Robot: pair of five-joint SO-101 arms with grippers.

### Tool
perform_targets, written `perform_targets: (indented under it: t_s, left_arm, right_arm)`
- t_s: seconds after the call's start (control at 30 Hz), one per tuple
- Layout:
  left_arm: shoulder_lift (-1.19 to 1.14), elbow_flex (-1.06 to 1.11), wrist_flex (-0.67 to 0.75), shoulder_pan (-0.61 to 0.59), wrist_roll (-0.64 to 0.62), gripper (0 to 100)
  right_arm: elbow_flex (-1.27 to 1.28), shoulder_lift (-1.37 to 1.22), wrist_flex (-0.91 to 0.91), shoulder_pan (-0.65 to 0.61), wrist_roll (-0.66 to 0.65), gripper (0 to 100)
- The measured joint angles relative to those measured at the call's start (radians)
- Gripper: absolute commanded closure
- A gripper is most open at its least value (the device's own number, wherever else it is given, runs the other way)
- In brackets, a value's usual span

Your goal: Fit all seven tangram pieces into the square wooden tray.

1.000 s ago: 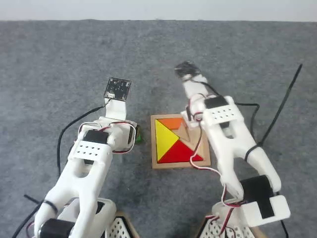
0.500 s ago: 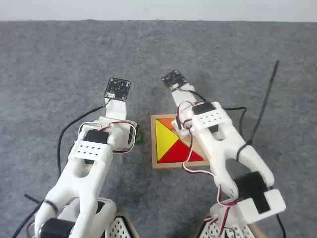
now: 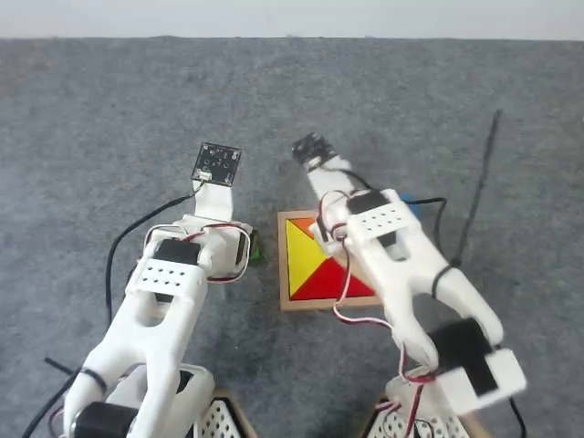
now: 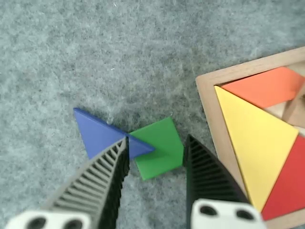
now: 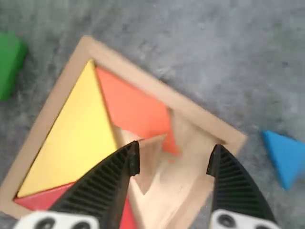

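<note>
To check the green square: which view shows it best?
The left wrist view: nearly the whole green square, lying flat and touching the blue triangle. The high view shows a sliver; the right wrist view, one corner.

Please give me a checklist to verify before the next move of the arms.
1. Left pincer open: ok.
2. Green square sits in its gap: ok.
3. Dark blue triangle apart from green square: not ok, they touch.
4. Right pincer open and empty: ok.
5. Free bare floor in tray: ok.
6. Left pincer's height over the square: cannot tell.
</note>
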State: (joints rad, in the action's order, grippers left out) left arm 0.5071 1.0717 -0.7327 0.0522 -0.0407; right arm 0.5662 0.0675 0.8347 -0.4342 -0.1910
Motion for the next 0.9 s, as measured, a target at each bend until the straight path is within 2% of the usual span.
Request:
perform_targets:
  t_s: [0.17,0.3,0.53,0.9]
  left_arm:
    - [0.000,0.000,0.000,0.000,0.000,81]
    - [0.000,0.000,0.000,0.000,0.000,81]
    - [0.000,0.000,0.000,0.000,0.000,81]
    - [0.000,0.000,0.000,0.000,0.000,81]
  right_arm:
    - [0.014,0.100,-0.012,0.052,0.103,76.4]
    - [0.029,0.092,-0.025,0.103,0.120,76.4]
    - [0.029,-0.043,-0.038,0.087,0.120,76.4]
    - [0.020,-0.063,-0.054,0.005,0.114,76.4]
